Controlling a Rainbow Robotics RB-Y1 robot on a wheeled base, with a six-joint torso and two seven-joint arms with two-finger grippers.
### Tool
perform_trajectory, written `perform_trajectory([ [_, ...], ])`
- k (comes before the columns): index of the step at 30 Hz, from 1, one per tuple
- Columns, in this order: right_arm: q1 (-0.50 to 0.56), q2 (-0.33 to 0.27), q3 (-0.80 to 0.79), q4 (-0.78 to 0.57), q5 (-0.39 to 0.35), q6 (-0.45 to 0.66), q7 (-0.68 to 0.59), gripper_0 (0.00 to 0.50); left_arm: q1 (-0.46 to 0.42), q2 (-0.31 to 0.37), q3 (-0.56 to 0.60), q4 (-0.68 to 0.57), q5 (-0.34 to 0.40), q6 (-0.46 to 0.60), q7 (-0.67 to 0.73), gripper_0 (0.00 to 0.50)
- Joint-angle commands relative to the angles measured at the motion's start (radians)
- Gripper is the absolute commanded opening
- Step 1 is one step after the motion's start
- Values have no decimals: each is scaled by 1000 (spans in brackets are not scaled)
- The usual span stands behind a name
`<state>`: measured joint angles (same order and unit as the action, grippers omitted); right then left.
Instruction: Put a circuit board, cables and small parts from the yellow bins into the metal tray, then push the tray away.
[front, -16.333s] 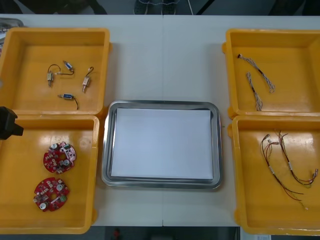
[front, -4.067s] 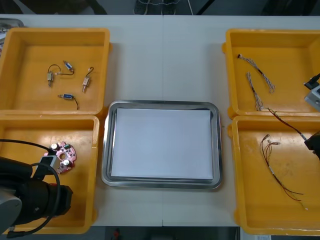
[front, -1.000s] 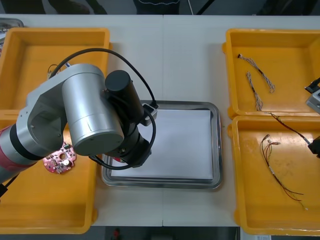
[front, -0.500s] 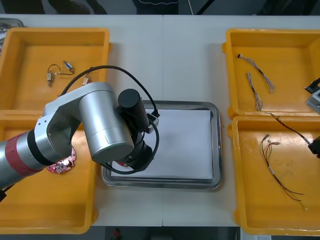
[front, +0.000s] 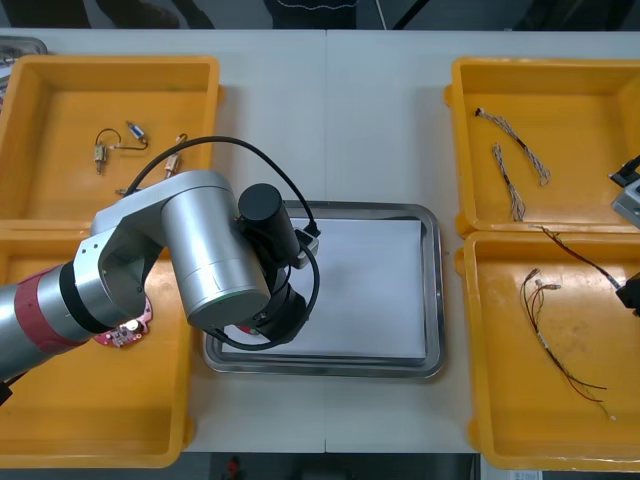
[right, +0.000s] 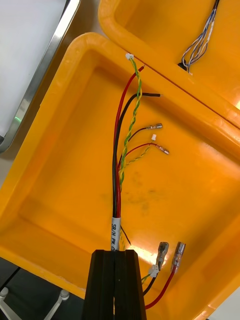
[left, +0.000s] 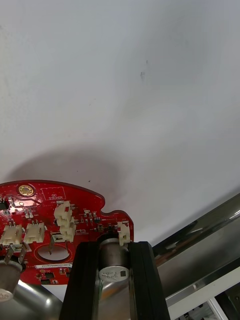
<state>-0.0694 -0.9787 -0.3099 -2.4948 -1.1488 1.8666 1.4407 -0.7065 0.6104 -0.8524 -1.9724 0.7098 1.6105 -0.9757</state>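
A round red circuit board (left: 45, 225) hangs just over the white inside of the metal tray (left: 200, 240), near its rim. My left gripper (left: 114, 262) is shut on a metal cylinder standing on that board. In the front view my left arm (front: 210, 270) covers the left part of the tray (front: 428, 290). My right gripper (right: 115, 280) is shut on a red and yellow cable (right: 119, 160) with a black strand, held over the near right yellow bin (right: 200, 195). At the front view's right edge sits the right gripper (front: 632, 290), the cable (front: 575, 252) trailing from it.
A second red board (front: 122, 328) lies in the near left bin (front: 90, 410), partly under my arm. Small metal parts (front: 115, 145) lie in the far left bin. Blue and white cables (front: 510, 165) are in the far right bin, more thin cables (front: 560, 340) in the near right one.
My left arm has swung lower over the tray's left part with the board, then nearly stopped. The right arm and its cable have not moved.
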Motion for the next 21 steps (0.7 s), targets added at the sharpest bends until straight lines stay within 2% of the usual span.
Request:
perform_trajectory([
  [1, -17, -38, 5, -24, -6, 3, -25, 0, 10, -17, -27, -9, -23, -18, 104, 21],
  [2, -17, -38, 5, -24, -8, 3, -25, 0, 10, -15, -37, -9, -30, -26, 106, 90],
  [3, -17, -38, 5, -24, -8, 3, -25, 0, 12, -14, -45, -9, -41, -35, 108, 213],
  [4, -17, -38, 5, -24, -8, 3, -25, 0, 12, -12, -48, -9, -44, -40, 108, 290],
  [5, -17, -38, 5, -24, -8, 3, -25, 0, 13, -9, -48, -9, -44, -44, 109, 428],
  [6, -17, -38, 5, -22, -8, 3, -25, 0, 15, -9, -48, -9, -43, -44, 109, 484],
  [8, -17, -38, 5, -22, -8, 3, -25, 0, 15, -9, -48, -9, -41, -44, 111, 500],
  [21, -17, -38, 5, -24, -8, 5, -25, 0, 13, -9, -11, -45, -36, -20, 115, 500],
])
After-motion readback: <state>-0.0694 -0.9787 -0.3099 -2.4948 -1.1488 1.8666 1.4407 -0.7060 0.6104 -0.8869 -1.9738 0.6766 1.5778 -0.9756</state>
